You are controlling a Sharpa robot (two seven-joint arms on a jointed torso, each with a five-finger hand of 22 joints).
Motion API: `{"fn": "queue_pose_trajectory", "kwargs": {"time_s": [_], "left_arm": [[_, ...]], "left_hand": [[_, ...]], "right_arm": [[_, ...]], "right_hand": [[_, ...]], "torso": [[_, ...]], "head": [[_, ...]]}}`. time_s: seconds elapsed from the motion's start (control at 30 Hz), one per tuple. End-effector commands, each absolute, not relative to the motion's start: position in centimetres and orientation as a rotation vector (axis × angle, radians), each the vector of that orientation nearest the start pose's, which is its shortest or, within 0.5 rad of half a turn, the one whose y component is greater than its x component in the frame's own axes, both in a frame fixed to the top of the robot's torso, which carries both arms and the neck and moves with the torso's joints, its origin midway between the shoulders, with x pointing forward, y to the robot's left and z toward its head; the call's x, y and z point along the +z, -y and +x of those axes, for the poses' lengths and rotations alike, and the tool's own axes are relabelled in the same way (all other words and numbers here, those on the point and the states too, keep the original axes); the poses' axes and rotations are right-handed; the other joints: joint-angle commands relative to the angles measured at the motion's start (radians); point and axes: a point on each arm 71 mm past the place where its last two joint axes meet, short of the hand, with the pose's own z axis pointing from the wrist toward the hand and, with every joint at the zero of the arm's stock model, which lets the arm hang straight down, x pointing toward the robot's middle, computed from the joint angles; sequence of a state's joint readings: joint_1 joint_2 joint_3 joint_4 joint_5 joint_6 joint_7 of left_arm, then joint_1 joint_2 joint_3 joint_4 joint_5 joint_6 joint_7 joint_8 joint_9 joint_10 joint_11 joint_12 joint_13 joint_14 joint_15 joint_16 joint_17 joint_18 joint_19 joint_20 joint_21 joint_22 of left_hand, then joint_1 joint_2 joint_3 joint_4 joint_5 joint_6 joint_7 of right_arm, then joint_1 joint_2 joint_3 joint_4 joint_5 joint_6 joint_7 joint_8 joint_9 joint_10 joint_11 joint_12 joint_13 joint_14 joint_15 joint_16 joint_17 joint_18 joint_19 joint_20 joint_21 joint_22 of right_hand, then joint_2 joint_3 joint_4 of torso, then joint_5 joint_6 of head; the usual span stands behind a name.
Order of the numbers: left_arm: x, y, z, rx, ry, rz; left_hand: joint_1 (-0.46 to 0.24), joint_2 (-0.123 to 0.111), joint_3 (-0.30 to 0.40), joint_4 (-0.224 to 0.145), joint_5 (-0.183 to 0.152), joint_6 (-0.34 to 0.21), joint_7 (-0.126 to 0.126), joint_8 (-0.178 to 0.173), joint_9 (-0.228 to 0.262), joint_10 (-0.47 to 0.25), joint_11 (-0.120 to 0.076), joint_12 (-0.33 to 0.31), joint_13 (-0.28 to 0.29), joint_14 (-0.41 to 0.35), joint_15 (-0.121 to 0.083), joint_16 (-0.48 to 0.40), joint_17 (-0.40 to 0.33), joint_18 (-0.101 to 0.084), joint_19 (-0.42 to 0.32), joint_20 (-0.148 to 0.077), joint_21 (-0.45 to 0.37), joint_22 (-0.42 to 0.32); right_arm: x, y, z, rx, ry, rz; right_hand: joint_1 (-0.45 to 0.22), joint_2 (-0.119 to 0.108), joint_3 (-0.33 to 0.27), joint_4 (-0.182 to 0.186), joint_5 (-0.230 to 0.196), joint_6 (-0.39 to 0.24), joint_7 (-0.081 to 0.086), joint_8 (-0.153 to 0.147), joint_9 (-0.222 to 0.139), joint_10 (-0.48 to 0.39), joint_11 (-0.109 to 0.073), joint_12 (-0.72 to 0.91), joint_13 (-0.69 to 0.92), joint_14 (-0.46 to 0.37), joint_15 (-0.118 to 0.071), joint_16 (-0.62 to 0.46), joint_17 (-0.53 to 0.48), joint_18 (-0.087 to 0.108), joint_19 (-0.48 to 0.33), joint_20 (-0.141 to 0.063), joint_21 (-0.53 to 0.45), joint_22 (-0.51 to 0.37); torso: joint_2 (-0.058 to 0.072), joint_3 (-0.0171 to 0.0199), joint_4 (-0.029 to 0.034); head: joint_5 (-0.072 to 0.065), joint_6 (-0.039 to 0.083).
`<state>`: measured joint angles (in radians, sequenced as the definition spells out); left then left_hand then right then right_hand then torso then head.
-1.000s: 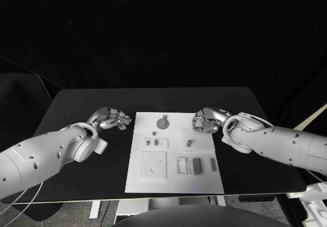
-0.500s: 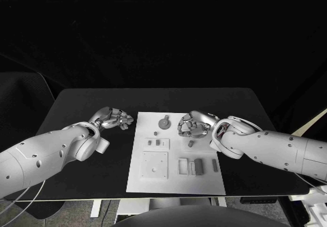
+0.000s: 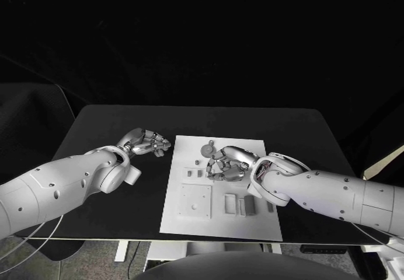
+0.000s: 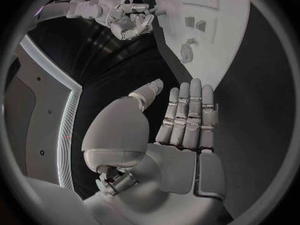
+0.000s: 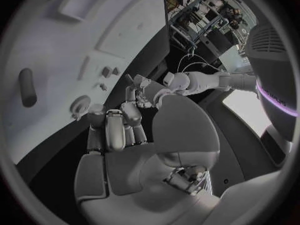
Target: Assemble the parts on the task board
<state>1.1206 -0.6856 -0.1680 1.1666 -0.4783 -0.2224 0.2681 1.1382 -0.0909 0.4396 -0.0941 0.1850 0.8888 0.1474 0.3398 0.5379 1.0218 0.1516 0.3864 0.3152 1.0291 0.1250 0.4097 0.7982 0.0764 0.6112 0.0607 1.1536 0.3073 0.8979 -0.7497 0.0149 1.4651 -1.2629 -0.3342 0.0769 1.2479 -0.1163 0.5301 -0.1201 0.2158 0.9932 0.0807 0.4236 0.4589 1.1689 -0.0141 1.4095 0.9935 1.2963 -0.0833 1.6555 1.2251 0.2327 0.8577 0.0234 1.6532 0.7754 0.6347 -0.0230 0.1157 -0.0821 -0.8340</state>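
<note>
a: what's changed?
b: right hand (image 3: 226, 164) has moved in from the board's right edge, now over the middle of the board (image 3: 190, 224). left hand (image 3: 150, 142) barely moved, sits just off the board's left edge, over the table (image 3: 110, 122).
a: meaning?
b: looks like a reach for a part, nothing assembled yet by my read.
a: right hand state?
b: fingers curled in; can't tell if anything's pinched. wrist view shows them bent, nothing visible between them.
a: left?
b: fingers straight, side by side, thumb apart, holding nothing.
a: where's the part?
b: round part (image 3: 205, 151) lies just beyond the right hand's fingers, near the board's far end. small parts (image 3: 194, 173) sit just beside its fingers, toward the left arm. whether it touches any, can't tell.
</note>
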Motion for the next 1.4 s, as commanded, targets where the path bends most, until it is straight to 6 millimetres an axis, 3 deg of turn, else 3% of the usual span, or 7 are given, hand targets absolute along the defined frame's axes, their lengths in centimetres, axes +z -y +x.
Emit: {"fn": "queue_pose_trajectory", "kwargs": {"time_s": [0.03,0.33,1.4], "left_arm": [[-28.5,-22.4,50.7,-1.147,-1.813,-0.712],[-28.5,-22.3,50.6,-1.150,-1.814,-0.711],[-28.4,-22.3,50.6,-1.152,-1.813,-0.710]], "left_hand": [[-0.005,0.004,-0.004,-0.003,0.004,-0.006,-0.001,-0.004,0.001,-0.006,-0.001,-0.004,-0.001,-0.003,0.002,-0.006,-0.001,0.005,-0.009,0.000,-0.004,0.001],[-0.005,0.004,-0.004,-0.003,0.004,-0.006,-0.001,-0.004,0.001,-0.006,-0.001,-0.005,-0.001,-0.003,0.002,-0.007,-0.002,0.005,-0.009,0.000,-0.004,0.001],[-0.004,0.005,-0.003,-0.003,0.004,-0.006,-0.001,-0.004,0.001,-0.007,-0.001,-0.006,-0.001,-0.002,0.002,-0.009,-0.002,0.005,-0.009,0.001,-0.005,0.002]], "right_arm": [[-30.8,15.7,42.4,1.005,-1.883,0.018],[-31.6,14.9,41.9,1.005,-1.895,-0.047],[-34.7,13.7,40.7,0.951,-1.922,-0.174]], "right_hand": [[-0.009,0.005,0.002,0.007,-0.001,0.084,0.056,-0.004,0.012,0.005,0.000,-0.003,-0.001,-0.008,0.000,0.013,-0.002,0.012,0.004,0.006,0.047,-0.001],[-0.010,0.006,0.002,0.007,-0.001,0.083,0.056,-0.005,0.012,0.004,0.001,-0.003,-0.001,-0.009,0.001,0.013,-0.004,0.012,0.004,0.006,0.047,-0.001],[-0.012,0.006,0.003,0.007,0.000,0.080,0.057,-0.008,0.011,0.003,0.001,-0.004,-0.002,-0.013,0.001,0.012,-0.007,0.012,0.004,0.006,0.047,-0.001]], "torso": [[0.000,0.0001,0.0007],[0.000,0.0008,-0.0013],[0.001,0.0005,-0.0017]], "head": [[0.011,-0.004],[0.023,-0.008],[0.033,-0.021]]}}
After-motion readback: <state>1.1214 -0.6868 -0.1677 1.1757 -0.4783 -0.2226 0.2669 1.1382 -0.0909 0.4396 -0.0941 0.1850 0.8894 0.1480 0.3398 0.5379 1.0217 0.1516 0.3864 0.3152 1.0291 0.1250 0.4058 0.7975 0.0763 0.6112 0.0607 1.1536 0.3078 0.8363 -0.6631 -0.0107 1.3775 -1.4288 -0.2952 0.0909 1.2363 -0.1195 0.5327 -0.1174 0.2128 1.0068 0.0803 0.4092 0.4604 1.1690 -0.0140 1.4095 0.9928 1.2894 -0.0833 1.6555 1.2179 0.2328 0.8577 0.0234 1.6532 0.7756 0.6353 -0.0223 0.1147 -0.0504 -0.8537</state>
